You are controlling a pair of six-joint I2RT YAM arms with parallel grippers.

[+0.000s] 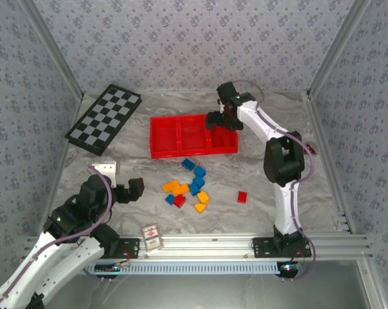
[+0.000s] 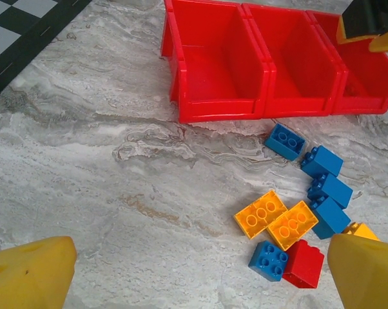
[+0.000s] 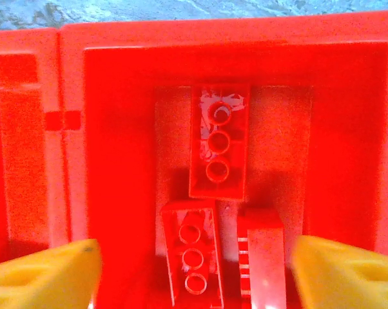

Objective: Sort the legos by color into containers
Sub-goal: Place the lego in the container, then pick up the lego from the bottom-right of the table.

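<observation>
Nearest me, the left gripper (image 2: pixel 197 273) hangs well above the marbled desk (image 2: pixel 84 180), its yellow jaws wide apart and empty. Just beyond lie the loose legos (image 1: pixel 191 187): glossy, studded blocks in blue, orange-yellow and red, several touching, with one red brick (image 1: pixel 242 197) off alone to the right. Closing on a crowded piece could shove its neighbours or let the slick plastic squirt free. Farther back sits the red tray (image 1: pixel 181 154), divided into three smooth-walled containers (image 2: pixel 220 64). The right gripper (image 1: pixel 221 121) hovers above the right-hand one, jaws spread and holding nothing. Three red bricks (image 3: pixel 218 141) rest inside, one seemingly tipped on its side. Red on red, they would be easy to misjudge.
</observation>
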